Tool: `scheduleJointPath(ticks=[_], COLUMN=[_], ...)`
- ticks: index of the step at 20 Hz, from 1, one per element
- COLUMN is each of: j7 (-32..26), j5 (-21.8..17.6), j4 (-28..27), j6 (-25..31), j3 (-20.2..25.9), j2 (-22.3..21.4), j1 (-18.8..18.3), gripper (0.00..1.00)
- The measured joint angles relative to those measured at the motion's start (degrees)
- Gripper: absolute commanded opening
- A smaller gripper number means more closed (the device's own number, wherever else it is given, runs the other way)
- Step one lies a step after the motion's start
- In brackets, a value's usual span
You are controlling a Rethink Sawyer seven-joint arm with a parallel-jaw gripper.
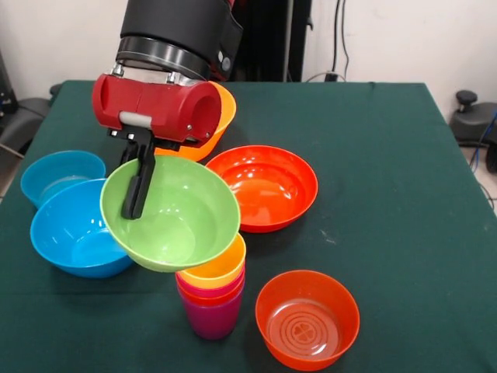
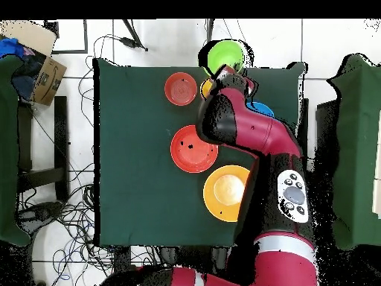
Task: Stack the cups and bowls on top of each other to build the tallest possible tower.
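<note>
I see the tower (image 1: pixel 212 299) standing near the front edge of the green table (image 1: pixel 388 179): a purple base cup with crimson, orange-red and yellow cups nested in it, the yellow rim on top. The small green bowl (image 1: pixel 175 214) hangs tilted above and left of that rim, its lower edge well clear of the yellow cup. The gripper (image 1: pixel 137 183) is clamped on the green bowl's far-left rim, one black finger inside the bowl.

Right of the tower sits the small translucent orange bowl (image 1: pixel 307 318). The wide red-orange bowl (image 1: pixel 265 186) lies behind it, mid-table. Left of the tower, the large blue bowl (image 1: pixel 74 229) touches the small blue bowl (image 1: pixel 60 175) behind it. The orange-yellow bowl (image 1: pixel 217 124) shows partly behind the red wrist.
</note>
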Motion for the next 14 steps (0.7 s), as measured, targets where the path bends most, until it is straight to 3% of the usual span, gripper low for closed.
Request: scheduleJointPath(ticks=[7, 14], j7=[0.0, 0.0], j5=[-3.1, -4.8], j4=[0.1, 0.1], j6=[2.8, 9.5], j3=[4.8, 5.4], j2=[-2.1, -6.3], j1=[-5.6, -8.7], gripper=[0.0, 0.0])
